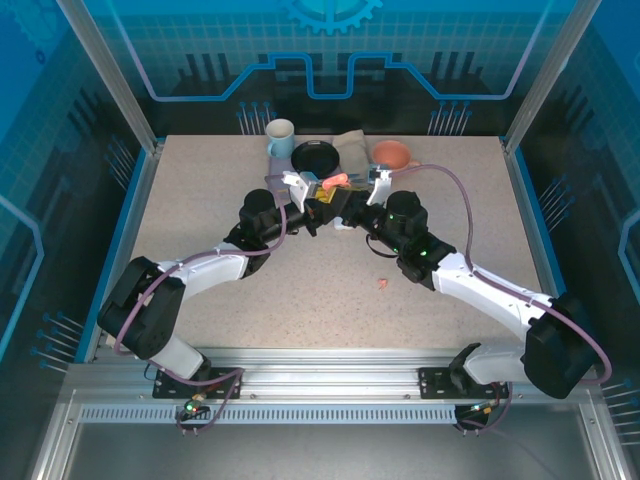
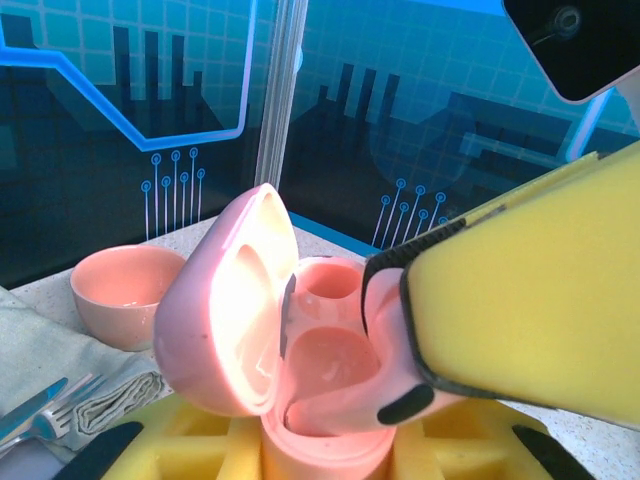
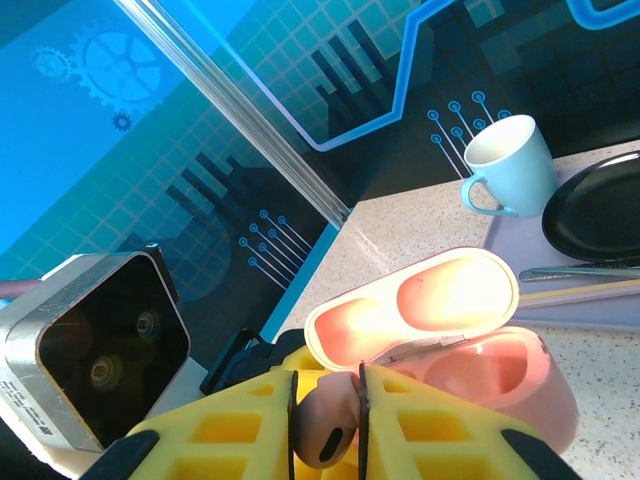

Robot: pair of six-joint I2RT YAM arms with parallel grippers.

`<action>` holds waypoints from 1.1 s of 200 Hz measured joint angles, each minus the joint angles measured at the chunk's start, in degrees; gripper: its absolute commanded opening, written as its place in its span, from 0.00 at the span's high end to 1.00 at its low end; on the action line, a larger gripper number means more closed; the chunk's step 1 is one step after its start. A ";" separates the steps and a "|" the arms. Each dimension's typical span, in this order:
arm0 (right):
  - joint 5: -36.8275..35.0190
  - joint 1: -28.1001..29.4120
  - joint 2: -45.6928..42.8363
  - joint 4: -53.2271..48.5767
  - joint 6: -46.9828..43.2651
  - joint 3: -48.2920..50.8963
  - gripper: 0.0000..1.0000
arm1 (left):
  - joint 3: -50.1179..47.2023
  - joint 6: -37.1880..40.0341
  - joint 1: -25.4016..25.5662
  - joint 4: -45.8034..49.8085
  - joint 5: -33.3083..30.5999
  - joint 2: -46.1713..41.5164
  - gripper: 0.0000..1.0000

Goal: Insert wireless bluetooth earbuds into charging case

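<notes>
Right wrist view: the right gripper [image 3: 325, 400] is clamped on a salmon-pink earbud [image 3: 322, 425], whose long axis runs along the fingers with its dark tip toward the camera. Just beyond the fingertips is the pink charging case [image 3: 500, 375], its lid [image 3: 420, 300] swung open and its sockets facing the earbud. The left gripper [image 2: 325, 455] is closed around the case's base. The earbud probably needs only a short push straight ahead. Farther off on the surface [image 3: 400, 235] stand a pale-blue mug [image 3: 510, 165] and a black plate [image 3: 600, 205].

A yellow foam finger pad [image 2: 530, 300] hides part of the salmon-pink earbud [image 2: 385, 345], and the bottom edge crops the open pink charging case [image 2: 320, 375].
</notes>
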State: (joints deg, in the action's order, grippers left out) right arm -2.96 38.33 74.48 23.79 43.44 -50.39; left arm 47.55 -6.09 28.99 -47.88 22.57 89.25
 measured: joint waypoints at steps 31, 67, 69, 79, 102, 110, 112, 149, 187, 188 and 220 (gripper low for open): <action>0.02 0.00 0.00 -0.50 0.00 -0.02 0.79 | 0.00 0.00 0.00 0.04 -0.04 0.00 1.00; 0.28 0.00 0.33 -3.50 -0.04 -2.05 0.75 | 0.00 -0.02 0.00 0.00 -0.20 0.00 1.00; 0.28 0.00 0.39 -3.69 -0.04 -2.19 0.74 | 0.00 -0.02 0.00 0.00 -0.22 0.00 1.00; 0.44 0.00 0.79 -4.28 -0.02 -2.78 0.72 | 0.00 0.00 0.00 0.02 -0.22 0.00 1.00; 0.76 -0.02 1.38 -6.08 -0.02 -4.00 0.66 | 0.00 -0.02 -0.02 0.59 -0.42 0.00 1.00; 0.90 -0.02 1.53 -6.64 0.00 -4.42 0.65 | 0.00 -0.02 -0.02 0.85 -0.50 0.00 1.00; 0.90 -0.02 1.60 -6.75 0.07 -4.50 0.64 | 0.00 -0.02 -0.02 0.90 -0.55 0.00 1.00; 1.75 -0.11 1.88 -8.37 0.15 -5.60 0.54 | 0.00 -0.02 0.00 1.36 -0.83 0.00 1.00; 2.38 -0.35 1.81 -9.05 0.92 -6.19 0.35 | -0.02 -0.02 0.00 2.03 -1.18 0.00 1.00; 2.43 -0.39 1.81 -9.09 0.76 -6.19 0.35 | -0.02 -0.02 0.00 2.10 -1.18 0.00 1.00; 2.36 -1.31 0.76 -10.54 1.09 -6.25 0.32 | -0.04 -0.02 0.02 2.12 -1.20 0.00 1.00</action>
State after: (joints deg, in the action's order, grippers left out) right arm -0.60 37.01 75.24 13.26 44.53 -56.64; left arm 47.51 -6.11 29.02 -45.76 21.37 89.25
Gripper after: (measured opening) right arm 0.673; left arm 0.243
